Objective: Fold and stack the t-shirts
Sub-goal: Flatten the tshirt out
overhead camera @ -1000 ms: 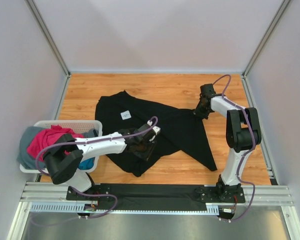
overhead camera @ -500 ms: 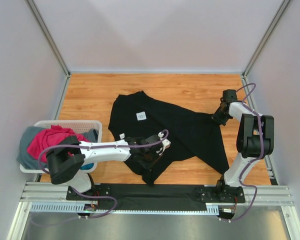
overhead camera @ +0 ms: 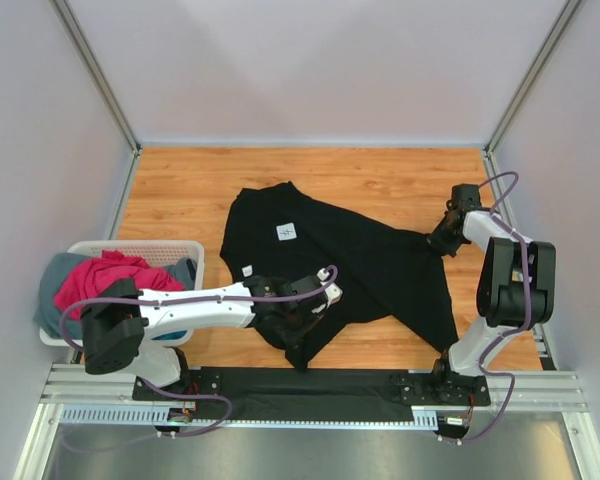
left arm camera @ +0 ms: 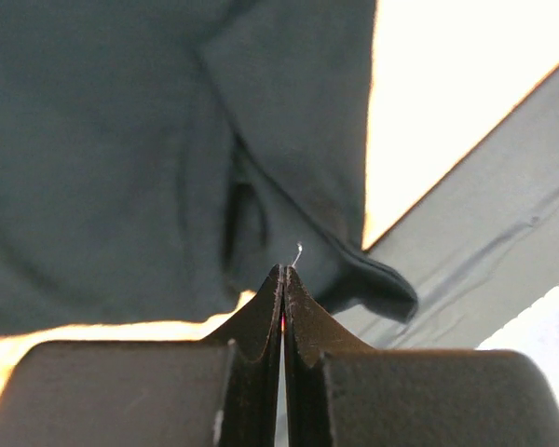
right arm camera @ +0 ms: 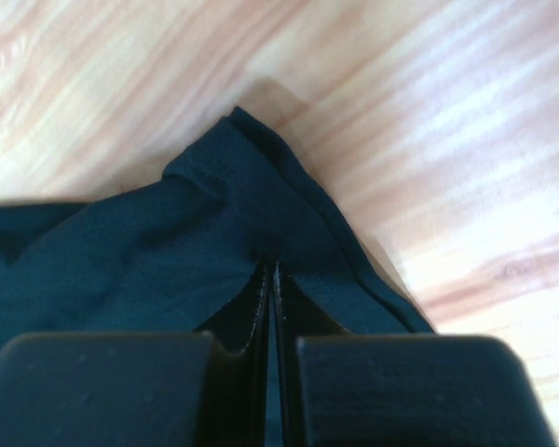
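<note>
black shirt [overhead camera: 370,260] lies spread and rumpled across the middle of the bench [overhead camera: 180,185], one end reaching toward the lower right. a white label [overhead camera: 288,231] sits on its upper left part and a smaller white tag [overhead camera: 247,270] at its left edge; the print on both is too small to read. left fingers [left arm camera: 261,317] are pressed together at the shirt's lower-left fold; whether cloth is caught between them cannot be told. right fingers [right arm camera: 247,312] are closed, pinching the shirt's hemmed corner at centre right. pink shirt [overhead camera: 95,280] and grey shirt [overhead camera: 48,295] are heaped in the basket [overhead camera: 130,246] at far left
</note>
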`<state>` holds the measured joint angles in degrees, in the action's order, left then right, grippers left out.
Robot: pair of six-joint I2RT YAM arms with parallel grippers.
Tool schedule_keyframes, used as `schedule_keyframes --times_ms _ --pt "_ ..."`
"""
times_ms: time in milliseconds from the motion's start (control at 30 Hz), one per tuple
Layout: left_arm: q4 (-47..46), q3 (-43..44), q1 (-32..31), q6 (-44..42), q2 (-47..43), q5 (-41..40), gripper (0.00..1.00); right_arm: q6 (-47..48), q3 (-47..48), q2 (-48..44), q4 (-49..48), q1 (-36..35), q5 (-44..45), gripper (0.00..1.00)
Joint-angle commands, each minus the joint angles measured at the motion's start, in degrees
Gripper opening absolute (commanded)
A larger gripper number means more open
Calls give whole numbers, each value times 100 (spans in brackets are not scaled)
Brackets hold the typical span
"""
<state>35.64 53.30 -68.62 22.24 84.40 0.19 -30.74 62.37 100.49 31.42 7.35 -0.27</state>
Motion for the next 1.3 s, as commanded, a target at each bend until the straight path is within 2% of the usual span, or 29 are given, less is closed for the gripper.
schedule_keyframes --times_ms 0,100,167,300,433,500,633,867,1000,1167,1267 --pt "347 618 -29 79 -354 -878 6 138 -251 -494 -101 29 -289 0" --pt "295 1014 33 131 -372 -1511 26 130 -584 -854 -57 29 -280 0" --pt "225 1348 295 167 -197 -1775 39 8 -961 -1136 -92 20 -516 0" --pt "154 2155 972 202 427 -1812 51 -247 -1682 -1680 -250 12 -816 0" --pt "391 3088 1561 316 1253 -1742 56 -353 -2184 -2321 -49 -67 -939 0" --pt "391 3554 1667 246 1640 -1583 58 -389 -2438 -2524 39 -129 -1132 1" --pt "312 4196 1712 53 2141 -1434 68 -494 -2659 -3138 469 -322 -1326 0" --pt "-196 4496 1668 149 2616 -486 70 -827 -3325 -4150 848 -612 -1439 2" --pt "-591 4374 1247 -525 2669 -484 69 -977 -3679 -4476 874 -665 -1695 0" --pt "-716 4365 1070 -590 2818 -432 69 -995 -3565 -4801 1243 -883 -1713 2" --pt "-716 4286 1070 -466 2854 -309 68 -943 -3171 -5012 1568 -955 -1538 0"
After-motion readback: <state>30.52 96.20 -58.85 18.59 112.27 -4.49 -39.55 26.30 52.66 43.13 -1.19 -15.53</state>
